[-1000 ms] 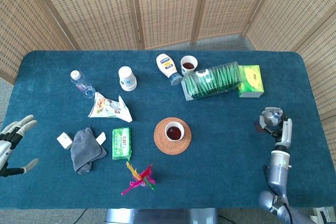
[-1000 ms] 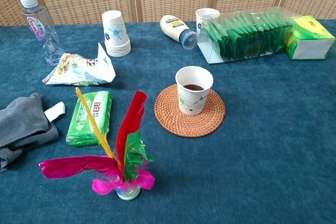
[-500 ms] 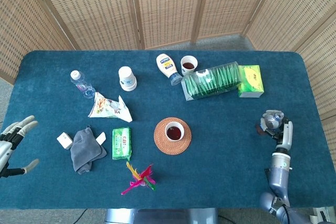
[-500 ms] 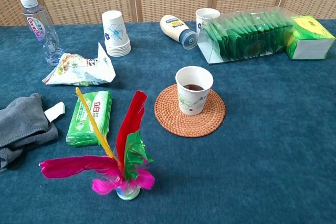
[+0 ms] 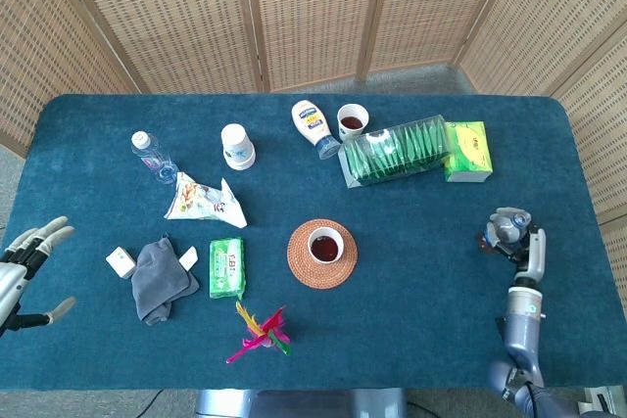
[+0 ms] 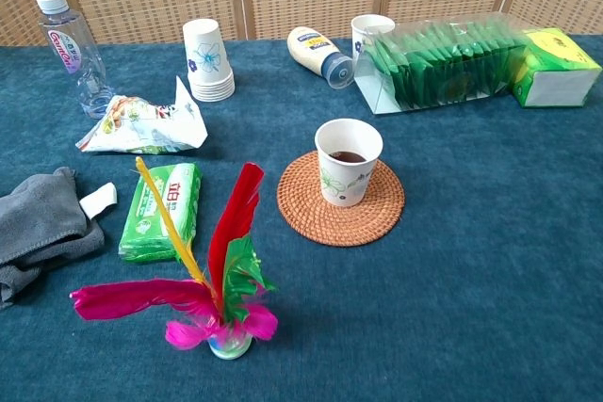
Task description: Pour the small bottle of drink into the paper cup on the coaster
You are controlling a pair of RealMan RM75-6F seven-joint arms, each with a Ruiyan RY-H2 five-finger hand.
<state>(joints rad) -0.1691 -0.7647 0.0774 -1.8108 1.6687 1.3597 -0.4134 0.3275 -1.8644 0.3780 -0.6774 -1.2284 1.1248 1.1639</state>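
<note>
Right hand (image 5: 506,233) curled round small bottle (image 5: 513,219), near tabletop's right edge, well apart from cup (image 5: 324,244) on coaster (image 5: 299,266). Cup holds dark drink. Set bottle down upright, gently. Left hand (image 5: 22,266) spread, empty.

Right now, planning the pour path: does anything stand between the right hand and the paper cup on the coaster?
Nothing visible does; only bare table cloth lies between the right hand and the paper cup on its coaster.
</note>
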